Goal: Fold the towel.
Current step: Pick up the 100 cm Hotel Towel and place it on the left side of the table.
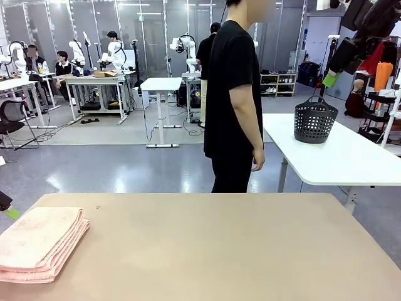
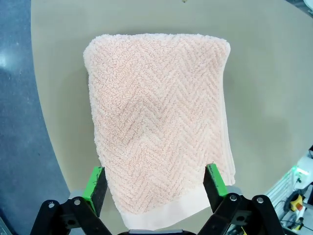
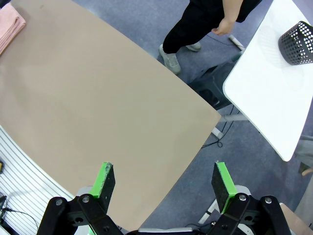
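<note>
Looking down along our left gripper (image 2: 156,188), we see its two green-padded fingers (image 2: 96,185) spread wide, one on either side of the near end of the towel (image 2: 156,122). We cannot tell whether the pads touch the cloth; nothing is clamped between them. The towel lies folded into a thick, several-layered rectangle, herringbone weave facing up, with a smooth paler hem band at the end nearest the gripper.

From the front view, the towel (image 1: 39,243) sits flat on the tan table (image 1: 219,251) at its near left corner, stacked edges showing along its right side.

Our right gripper (image 3: 164,183) hangs high above the table (image 3: 98,107) with its fingers (image 3: 105,181) fully apart, holding and touching nothing. Below it we see bare tabletop, and a corner of the towel (image 3: 10,27) at the far upper left of that view.

A person (image 1: 233,100) in black stands beyond the far edge of the table, arm hanging down. Behind, a dark basket (image 1: 315,120) rests on a white table (image 1: 351,157).
</note>
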